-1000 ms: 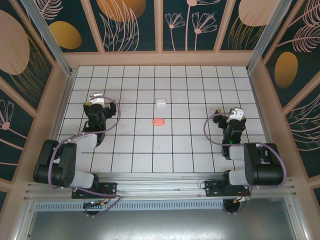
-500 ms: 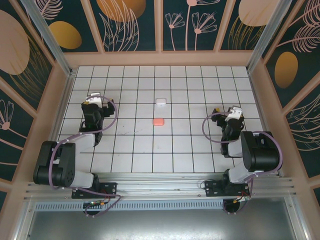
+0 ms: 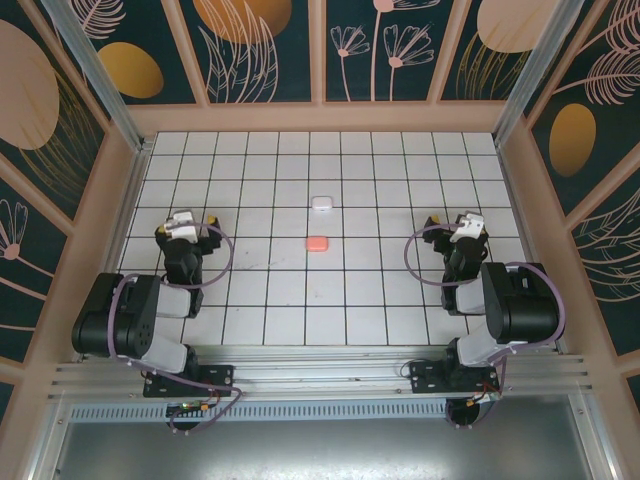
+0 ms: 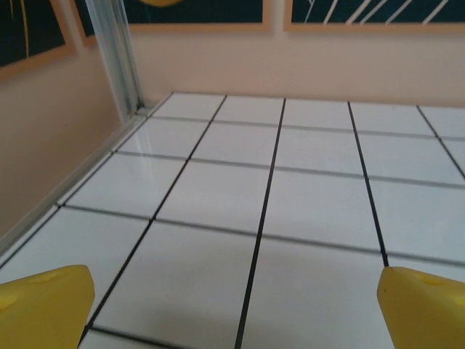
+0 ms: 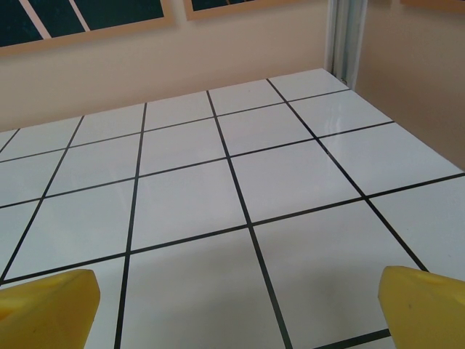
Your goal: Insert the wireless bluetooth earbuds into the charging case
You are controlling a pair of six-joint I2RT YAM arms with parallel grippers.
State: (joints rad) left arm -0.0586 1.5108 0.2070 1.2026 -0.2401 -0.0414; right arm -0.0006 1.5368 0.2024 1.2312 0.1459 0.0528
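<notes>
- Left jaws and right jaws gape wide, holding nothing.
- White case (image 3: 322,202) and pink case (image 3: 318,243) look light, hard, slick; we'd pinch gently across the narrow width.

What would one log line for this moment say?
left gripper: open, empty | right gripper: open, empty | small white rounded case: centre, untouched | small salmon-pink rounded case: nearer, untouched

Desk (image 3: 400,300): white tiles, glossy, smooth, reflecting light. Corner post (image 4: 116,58): brushed metal. Walls (image 4: 218,69): matt peach. Front rail (image 3: 320,385): bare ribbed metal. Fingertips (image 4: 43,305) of left end effector (image 4: 234,309) and right end effector (image 5: 236,309): yellow matt plastic.
</notes>
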